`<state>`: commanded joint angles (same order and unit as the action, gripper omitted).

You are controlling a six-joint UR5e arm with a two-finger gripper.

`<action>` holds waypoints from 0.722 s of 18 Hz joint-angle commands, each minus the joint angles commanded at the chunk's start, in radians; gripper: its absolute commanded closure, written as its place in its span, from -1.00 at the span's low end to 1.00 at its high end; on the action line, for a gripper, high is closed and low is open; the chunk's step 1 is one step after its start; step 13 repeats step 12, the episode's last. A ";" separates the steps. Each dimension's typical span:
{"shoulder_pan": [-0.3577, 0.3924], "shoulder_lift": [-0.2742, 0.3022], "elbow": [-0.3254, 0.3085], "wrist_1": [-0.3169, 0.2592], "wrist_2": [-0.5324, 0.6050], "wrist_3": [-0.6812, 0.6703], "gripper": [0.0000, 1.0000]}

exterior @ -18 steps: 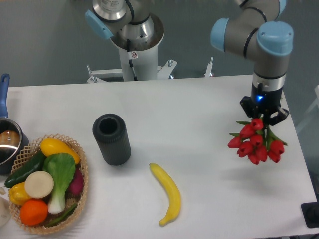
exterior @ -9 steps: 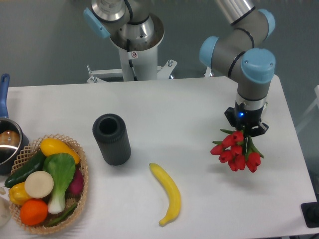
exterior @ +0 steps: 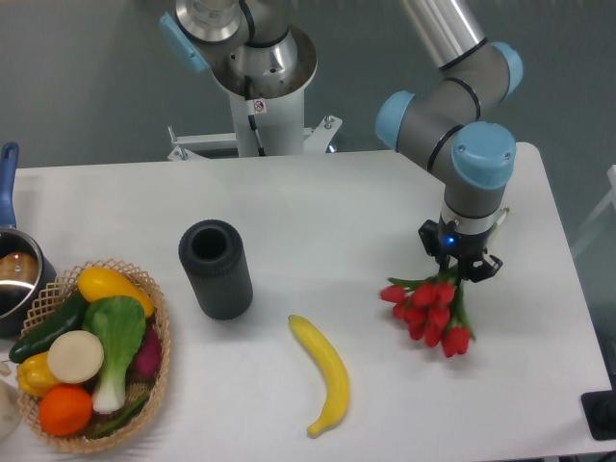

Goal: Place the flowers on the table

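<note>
The flowers [exterior: 426,312] are a small bunch of red tulip buds with green stems, hanging buds-down from my gripper [exterior: 456,270] over the right part of the white table [exterior: 318,207]. The gripper is shut on the stems, which are mostly hidden between the fingers. The buds are low over the tabletop; I cannot tell whether they touch it.
A yellow banana [exterior: 324,371] lies left of the flowers. A black cylindrical vase [exterior: 215,269] stands mid-table. A wicker basket [exterior: 156,352] of vegetables and fruit sits front left, with a pot [exterior: 16,276] at the left edge. The table's right edge is close to the gripper.
The gripper has moved left and lower with the flowers, from near the right edge to further in over the table.
</note>
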<state>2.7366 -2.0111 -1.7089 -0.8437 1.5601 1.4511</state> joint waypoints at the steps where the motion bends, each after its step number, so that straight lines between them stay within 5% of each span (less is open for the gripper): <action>1: 0.002 0.000 0.006 0.000 0.000 0.002 -1.00; 13: 0.083 0.025 0.064 0.009 -0.094 0.009 -1.00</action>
